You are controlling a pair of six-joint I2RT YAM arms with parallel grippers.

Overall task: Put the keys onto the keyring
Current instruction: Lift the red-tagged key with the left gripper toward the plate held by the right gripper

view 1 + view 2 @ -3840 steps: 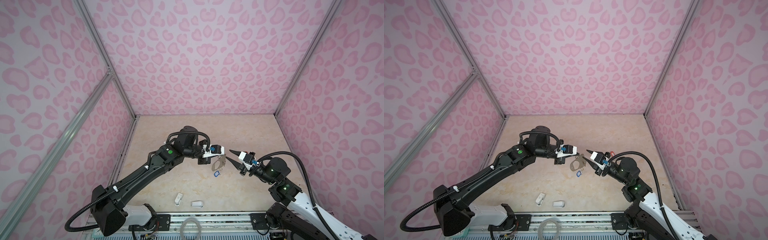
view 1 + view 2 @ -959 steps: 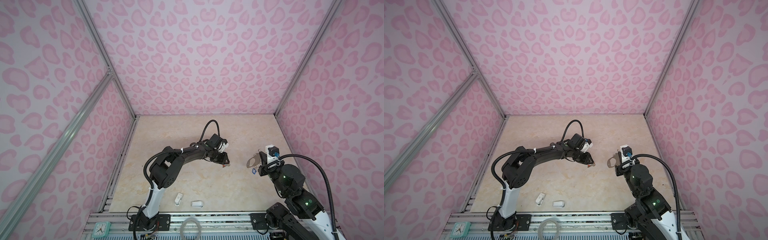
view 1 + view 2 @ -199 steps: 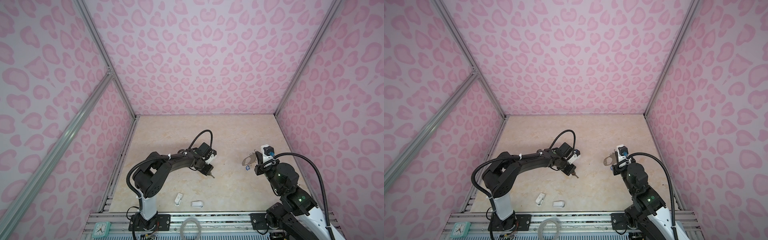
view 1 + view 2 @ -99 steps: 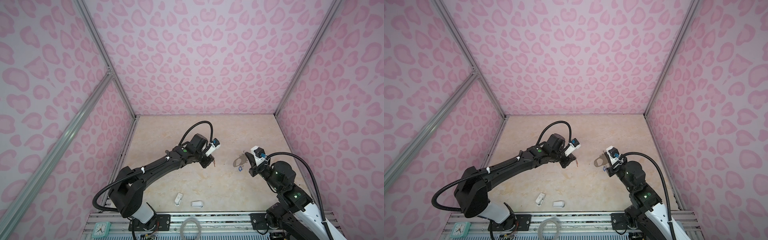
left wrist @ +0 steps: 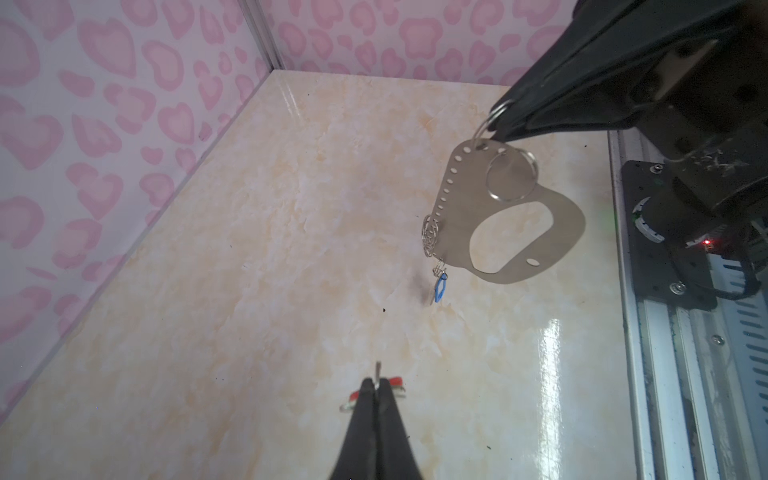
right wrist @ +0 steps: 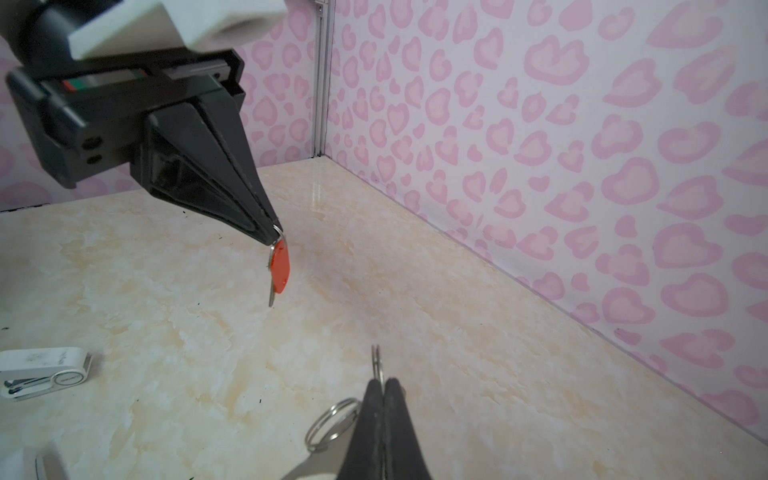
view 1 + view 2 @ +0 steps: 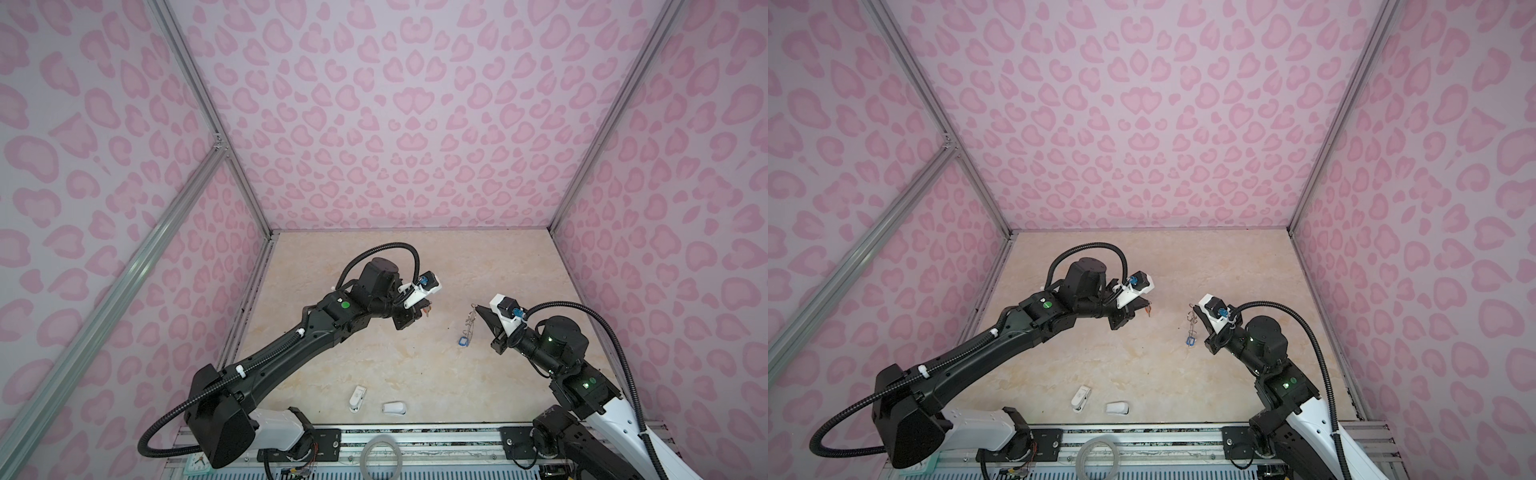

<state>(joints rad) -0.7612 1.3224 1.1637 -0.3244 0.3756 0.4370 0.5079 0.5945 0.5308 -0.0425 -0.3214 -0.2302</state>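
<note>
Two robot arms face each other above the desk (image 5: 291, 249). The left hand (image 6: 277, 235), pinched shut, dangles the red-orange key (image 6: 281, 266) from its tips. The right hand (image 5: 496, 122), also clamped tight, holds the keyring (image 5: 461, 199) by a wire ring (image 5: 484, 133) at its upper edge, with the blue key (image 5: 440, 289) already hanging off its lower corner. Key and keyring are well apart, both clear of the desk. The risk lies in the threading: each piece hangs loosely from thin wire and may swing or twist on approach, so the key could glance off the small rings (image 5: 430, 232), or slip from the narrow pinch and drop.
</note>
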